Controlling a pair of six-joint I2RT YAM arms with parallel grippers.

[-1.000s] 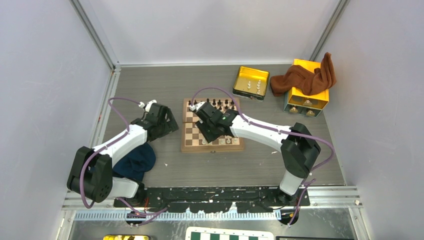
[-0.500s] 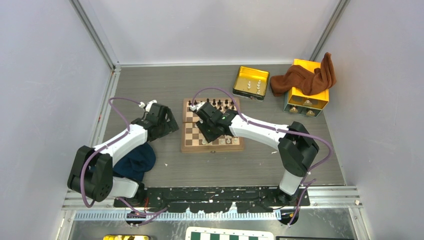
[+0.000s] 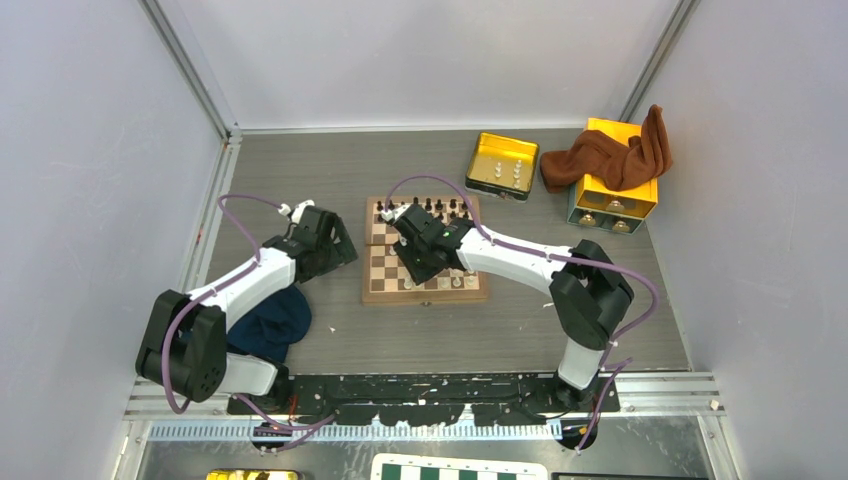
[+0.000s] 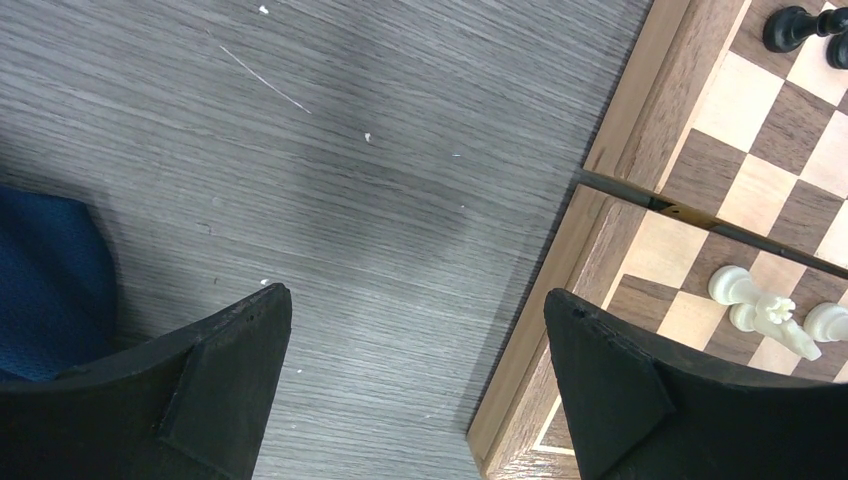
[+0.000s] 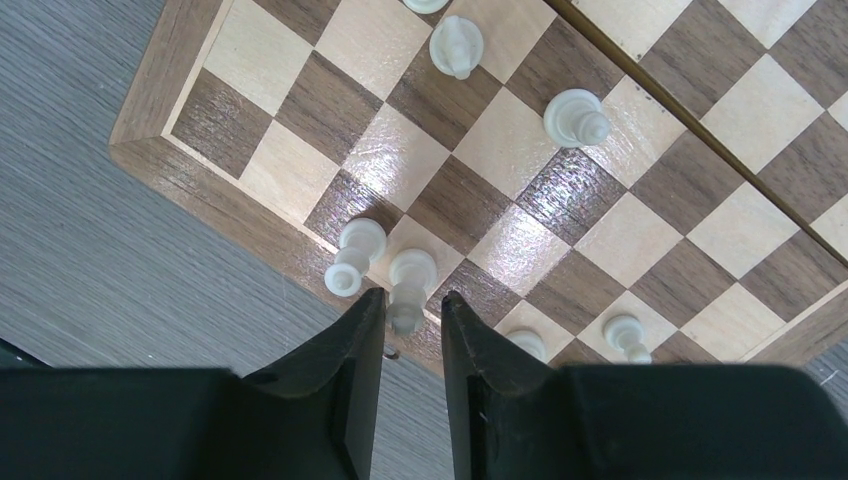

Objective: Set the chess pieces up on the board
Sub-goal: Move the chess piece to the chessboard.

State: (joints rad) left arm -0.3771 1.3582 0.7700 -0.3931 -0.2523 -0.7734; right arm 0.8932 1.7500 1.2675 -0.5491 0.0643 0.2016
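Board (image 3: pixel 372 292): placed at the table's centre. Dark pieces (image 3: pixel 437 207) are ranged along its 12 o'clock edge and white pieces (image 3: pixel 457 283) are spread along its 6 o'clock edge.
Right gripper (image 5: pixel 412 296): poised over the middle of the board's 6 o'clock edge. The jaws stand narrow about one pale piece (image 5: pixel 413 268); whether it is actually pinched cannot be told.
Left gripper (image 4: pixel 415 305): jaws stand wide apart with nothing between them, over the table at the board's 9 o'clock side.
Hazard, collision: a neighbouring piece (image 5: pixel 352 258) stands just beside the flanked one, at its 9 o'clock. It could be toppled by the nearer finger.
Hazard, slip: so small a figure could be squeezed out or tipped if it is caught off-centre.
Tray (image 3: pixel 484 150): yellow, at 1 o'clock from the board. A few spare pieces (image 3: pixel 514 172) are held in it, probably still to be placed.
Box (image 3: pixel 600 195): yellow, at 2 o'clock from the board, draped with a brown cloth (image 3: pixel 610 155). Its contents are not shown.
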